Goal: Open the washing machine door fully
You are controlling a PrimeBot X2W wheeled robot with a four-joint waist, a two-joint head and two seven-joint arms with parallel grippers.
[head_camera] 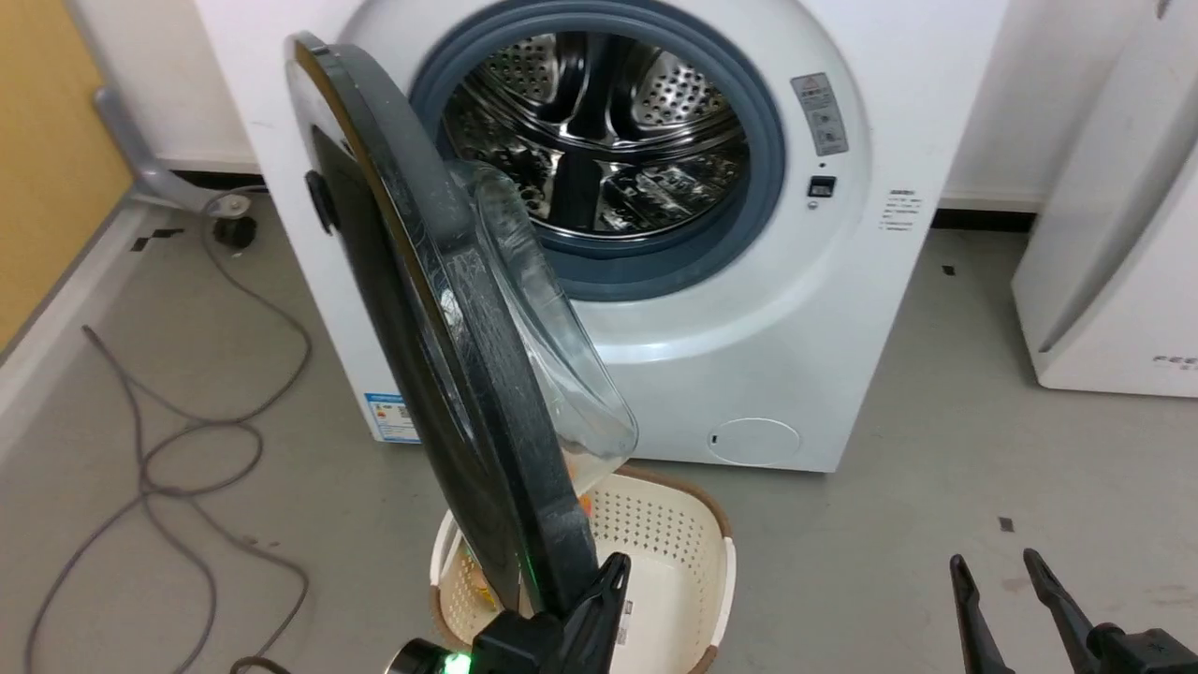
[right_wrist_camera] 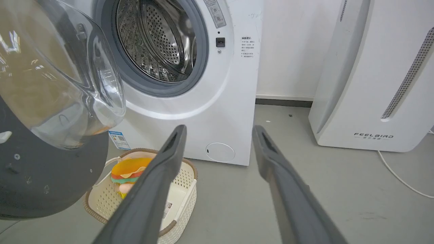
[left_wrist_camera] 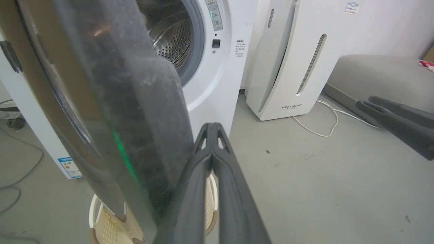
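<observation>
The left tool (head_camera: 613, 576), fingers pressed together on nothing, seems to touch the inner side of the door (head_camera: 440, 309) at its near edge. The right tool (head_camera: 997, 571) hangs spread and empty, near right. Hinged at the washer's (head_camera: 796, 309) left, the door juts straight out, about half open by my judgement, with the swing further left remaining.

Indoor test room set up as laundry corner: washing machine (head_camera: 749, 356) on smooth grey floor (head_camera: 936, 524), white tower appliance (right_wrist_camera: 366, 84) beside it, laundry basket (head_camera: 660, 534), loose cables (head_camera: 142, 459) trailing.
</observation>
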